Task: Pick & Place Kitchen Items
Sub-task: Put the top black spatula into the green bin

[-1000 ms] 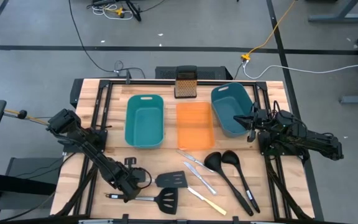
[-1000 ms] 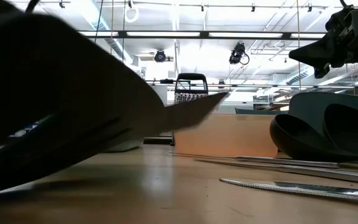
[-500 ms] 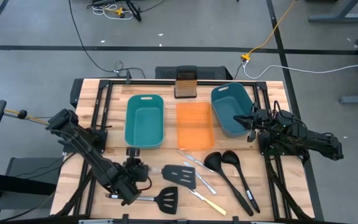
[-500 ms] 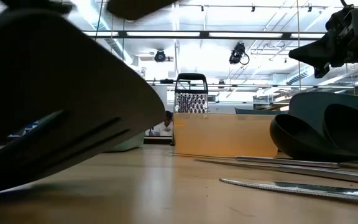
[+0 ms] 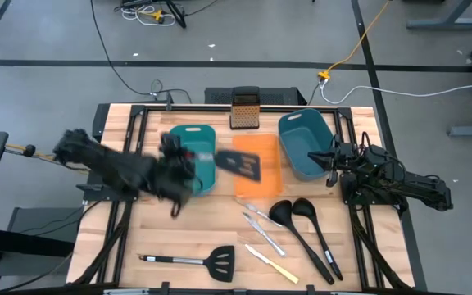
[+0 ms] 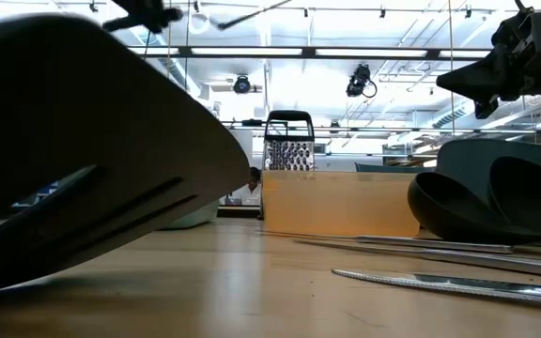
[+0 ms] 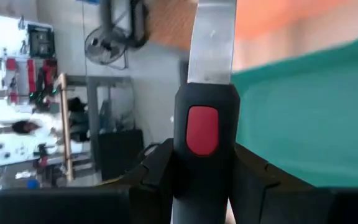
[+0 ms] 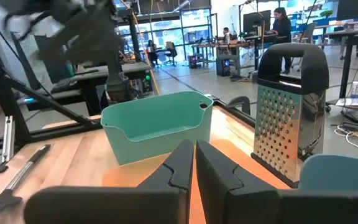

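While the left gripper (image 5: 188, 164) hangs over the left teal bin (image 5: 182, 141), it holds a black spatula (image 5: 238, 163) by the handle. Its jaws are closed on that handle, and in the left wrist view the handle w/ a red spot (image 7: 202, 129) sits between the two dark fingers (image 7: 156, 174). The spatula's flat head sticks out over the orange tray (image 5: 265, 175), which lies in the middle of the bench between the two bins. It looks lifted off the bench, but the high view is blurry there, so that is a maybe.

A second black spatula (image 5: 191, 260) lies flat near the front edge of the bench, on the left side. Two black ladles (image 5: 303, 232) lie side by side toward the front right. Two silver knives (image 5: 260, 228) lie just left of the ladles. The small yellow-handled knife (image 5: 274, 265) lies near the front edge, right of the second spatula.

The right gripper (image 5: 331, 161) waits at the right edge of the bench, beside the right teal bin (image 5: 300, 138). Its jaws are pressed together w/ nothing in them. The metal grater (image 5: 244, 108) stands at the back edge, behind the tray.
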